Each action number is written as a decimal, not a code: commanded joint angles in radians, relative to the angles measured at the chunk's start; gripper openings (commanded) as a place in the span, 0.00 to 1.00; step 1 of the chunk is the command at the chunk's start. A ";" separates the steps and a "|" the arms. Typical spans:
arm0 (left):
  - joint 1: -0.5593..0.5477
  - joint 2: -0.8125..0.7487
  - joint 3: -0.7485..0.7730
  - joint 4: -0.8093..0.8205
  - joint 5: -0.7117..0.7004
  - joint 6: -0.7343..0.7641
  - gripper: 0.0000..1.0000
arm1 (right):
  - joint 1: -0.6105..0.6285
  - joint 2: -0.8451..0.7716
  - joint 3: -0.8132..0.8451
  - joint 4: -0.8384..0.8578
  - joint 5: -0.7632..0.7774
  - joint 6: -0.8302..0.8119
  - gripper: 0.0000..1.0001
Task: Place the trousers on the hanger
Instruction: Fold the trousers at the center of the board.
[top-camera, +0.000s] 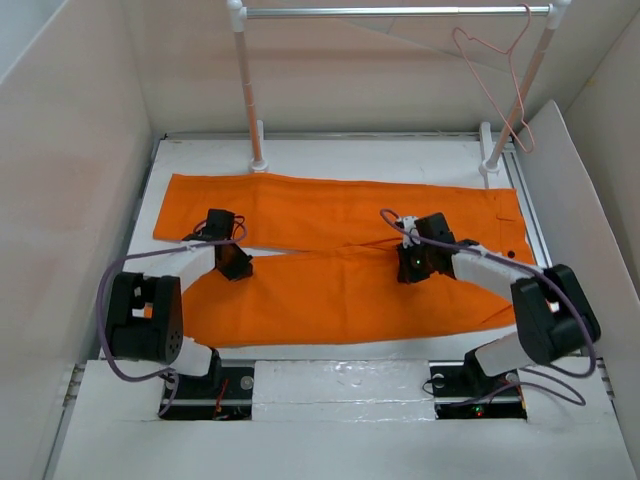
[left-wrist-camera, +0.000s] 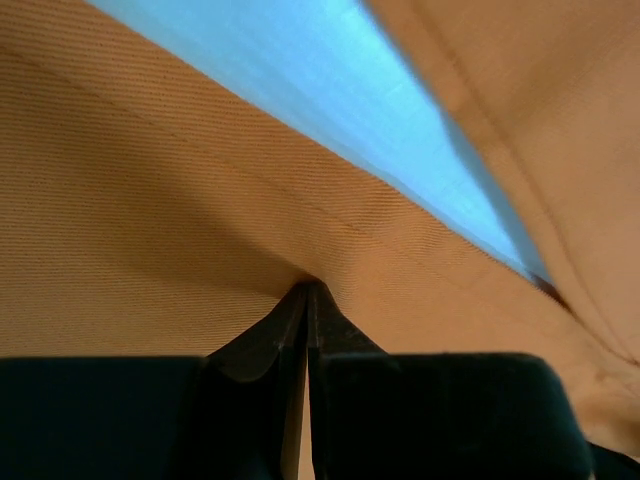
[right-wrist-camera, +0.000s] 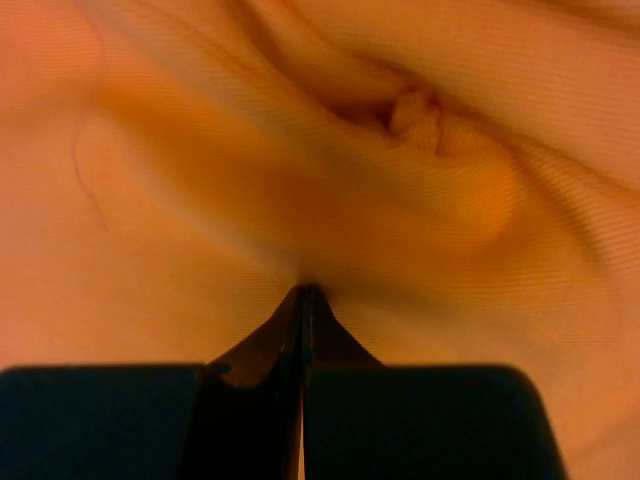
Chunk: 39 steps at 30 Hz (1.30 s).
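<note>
The orange trousers (top-camera: 340, 270) lie flat across the white table, legs to the left and waist to the right. My left gripper (top-camera: 235, 268) is down on the near leg's upper edge, by the gap between the legs. In the left wrist view its jaws (left-wrist-camera: 307, 287) are shut, tips pinching the cloth (left-wrist-camera: 150, 200). My right gripper (top-camera: 408, 270) is down near the crotch. Its jaws (right-wrist-camera: 305, 290) are shut on puckered fabric (right-wrist-camera: 200, 150). The pale pink wire hanger (top-camera: 500, 80) hangs by its hook from the rail at the back right.
A silver rail (top-camera: 400, 12) spans the back on two white posts (top-camera: 247, 90) (top-camera: 515, 110). Pale walls enclose the table on the left, back and right. A strip of bare table (left-wrist-camera: 350, 110) shows between the trouser legs.
</note>
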 joint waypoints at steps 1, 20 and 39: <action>0.000 0.134 0.055 0.020 -0.165 -0.007 0.00 | -0.075 0.166 0.087 0.164 -0.042 -0.015 0.00; 0.044 -0.227 0.192 -0.288 -0.371 0.006 0.61 | -0.026 -0.005 0.231 -0.056 -0.131 -0.136 0.51; 0.810 -0.284 -0.139 -0.169 -0.101 -0.083 0.59 | -0.007 -0.378 0.036 -0.182 -0.191 -0.261 0.43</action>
